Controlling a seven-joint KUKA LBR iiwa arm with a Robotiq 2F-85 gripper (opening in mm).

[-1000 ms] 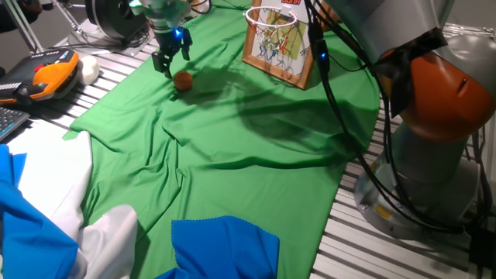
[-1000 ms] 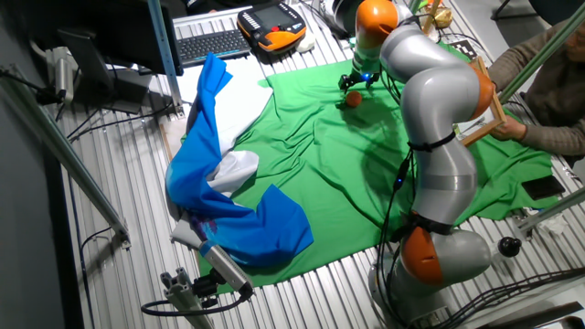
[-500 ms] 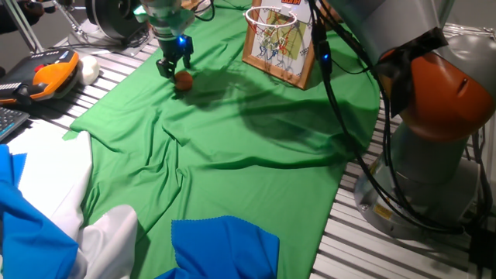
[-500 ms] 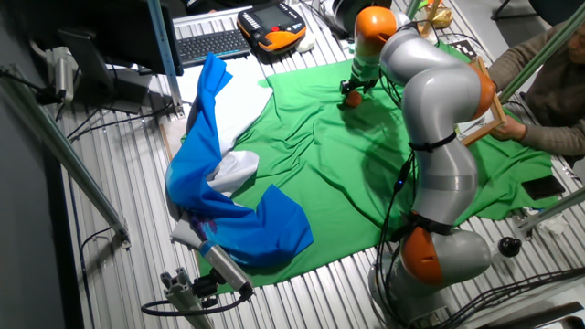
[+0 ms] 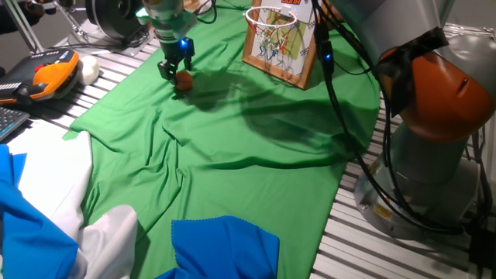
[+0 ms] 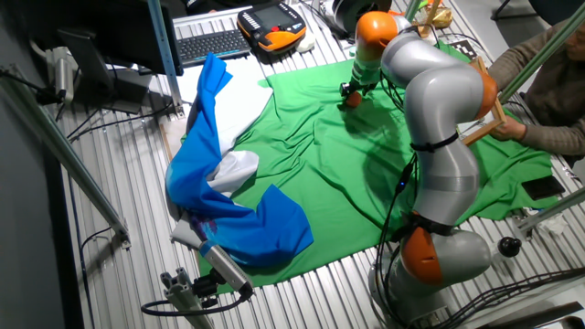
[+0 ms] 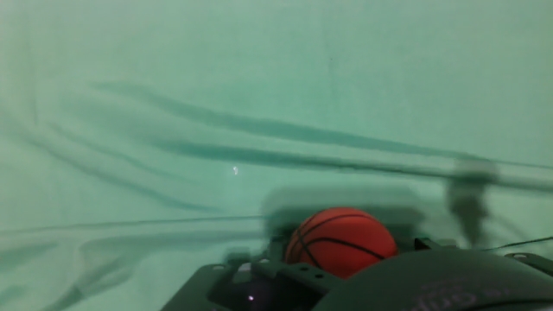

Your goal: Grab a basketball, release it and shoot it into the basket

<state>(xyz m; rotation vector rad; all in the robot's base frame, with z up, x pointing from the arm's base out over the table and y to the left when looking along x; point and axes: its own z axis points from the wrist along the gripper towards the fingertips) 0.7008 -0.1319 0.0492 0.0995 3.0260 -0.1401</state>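
On the green cloth spread over the counter, near its far edge, the basketball is seen resting, with the claw lowered around it. One finger is placed on each side of the ball, but whether the fingers are pressed against it cannot be told. From the hand view, the basketball is shown just ahead of the claw body, lying on wrinkled fabric. The basket is stood upright to the right of the ball, well apart from it, also on the cloth. An orange-and-black device and a white computer mouse are placed off the cloth's left edge.
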